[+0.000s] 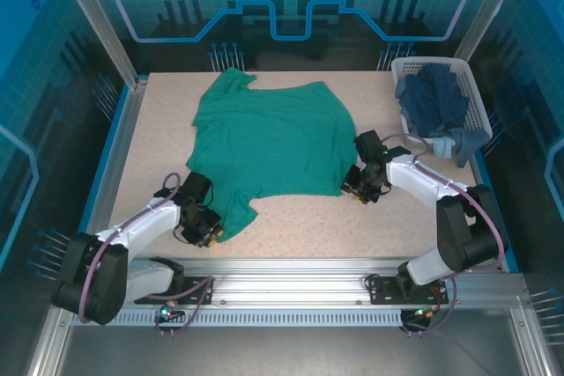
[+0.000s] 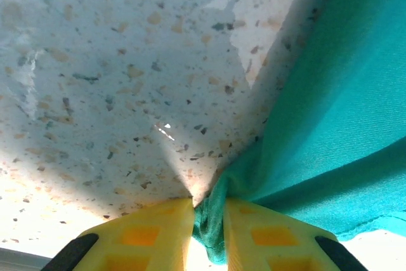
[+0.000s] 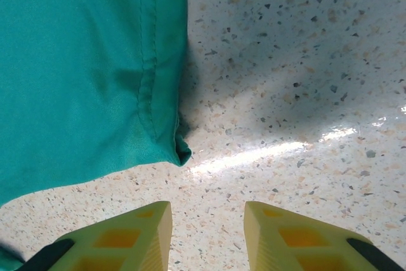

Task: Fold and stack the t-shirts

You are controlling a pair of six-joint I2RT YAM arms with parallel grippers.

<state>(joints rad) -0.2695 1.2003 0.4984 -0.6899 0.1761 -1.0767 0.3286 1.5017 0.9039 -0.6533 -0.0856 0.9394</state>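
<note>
step: seizing near hem for first fold | left gripper (image 2: 208, 206) clenched on teal t-shirt (image 1: 273, 143); right gripper (image 3: 208, 212) released, corner just ahead | next: right advances, pinches corner

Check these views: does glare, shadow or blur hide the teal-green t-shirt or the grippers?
Top external: even, sharp; the teal-green cloth t-shirt is plain on the speckled beige table. Left wrist: blown-out glare at upper left, soft shadow on the table; the left gripper pinching the shirt reads clearly. Right wrist: a glare streak and shadow on the table; the open right gripper is sharp.
</note>
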